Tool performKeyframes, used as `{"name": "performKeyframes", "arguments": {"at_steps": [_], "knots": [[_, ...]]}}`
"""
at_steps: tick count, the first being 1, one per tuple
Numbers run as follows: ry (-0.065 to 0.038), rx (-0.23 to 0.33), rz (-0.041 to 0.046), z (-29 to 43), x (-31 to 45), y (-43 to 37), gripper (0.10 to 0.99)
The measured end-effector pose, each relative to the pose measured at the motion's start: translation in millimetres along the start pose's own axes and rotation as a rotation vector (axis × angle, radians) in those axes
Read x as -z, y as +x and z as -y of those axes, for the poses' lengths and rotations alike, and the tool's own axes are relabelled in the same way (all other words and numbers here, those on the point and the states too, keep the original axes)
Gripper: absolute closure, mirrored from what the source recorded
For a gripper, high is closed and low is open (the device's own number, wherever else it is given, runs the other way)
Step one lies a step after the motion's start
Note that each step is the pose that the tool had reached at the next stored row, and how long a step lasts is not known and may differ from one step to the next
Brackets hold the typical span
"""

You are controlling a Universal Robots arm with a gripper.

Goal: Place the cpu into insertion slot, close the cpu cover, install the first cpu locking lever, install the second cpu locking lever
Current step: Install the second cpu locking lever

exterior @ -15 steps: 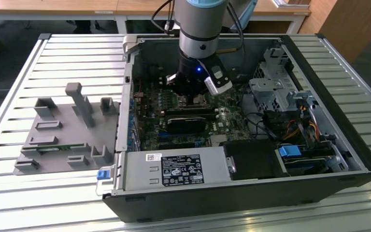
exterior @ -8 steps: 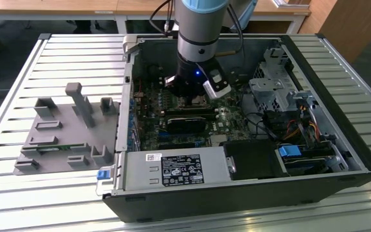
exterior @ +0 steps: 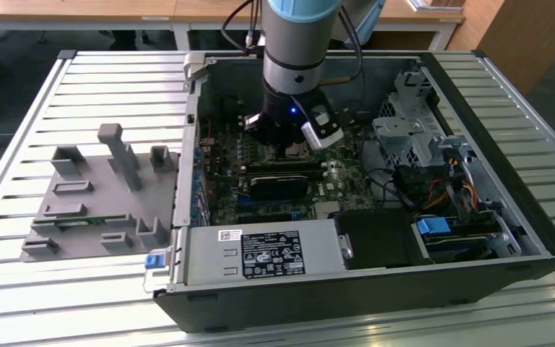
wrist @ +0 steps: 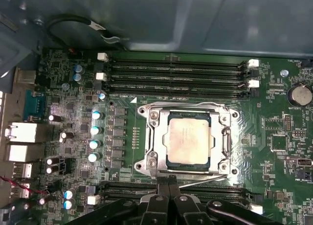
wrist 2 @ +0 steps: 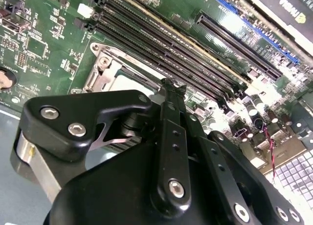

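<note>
Here, cpu (wrist: 188, 138) seated under closed cpu cover (wrist: 155, 137), just beyond the gripper (wrist: 168, 183), fingers together, empty.

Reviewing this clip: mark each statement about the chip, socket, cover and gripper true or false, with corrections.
1. The chip sits in the socket. True.
2. The cover stands raised, upright. False: it lies flat around the chip, which shows through its window.
3. The gripper is at the socket's edge, beside a thin metal lever. True.
4. The chip is still on the grey holder outside the computer case. False: it lies on the green board inside the case.
5. The gripper carries the chip. False: the chip lies in the socket.
</note>
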State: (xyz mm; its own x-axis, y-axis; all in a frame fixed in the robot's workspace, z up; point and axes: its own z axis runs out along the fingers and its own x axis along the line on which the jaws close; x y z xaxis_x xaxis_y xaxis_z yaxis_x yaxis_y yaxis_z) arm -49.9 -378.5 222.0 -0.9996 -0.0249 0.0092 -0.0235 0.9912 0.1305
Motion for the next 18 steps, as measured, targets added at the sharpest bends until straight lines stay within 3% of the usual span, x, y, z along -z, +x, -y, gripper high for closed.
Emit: {"name": "performKeyframes", "arguments": {"at_steps": [11,18], "knots": [[-0.006,0.000,0.0002,0.2,-1.8,1.2,0.980],[-0.009,0.000,0.0001,1.2,-8.8,4.6,0.980]]}}
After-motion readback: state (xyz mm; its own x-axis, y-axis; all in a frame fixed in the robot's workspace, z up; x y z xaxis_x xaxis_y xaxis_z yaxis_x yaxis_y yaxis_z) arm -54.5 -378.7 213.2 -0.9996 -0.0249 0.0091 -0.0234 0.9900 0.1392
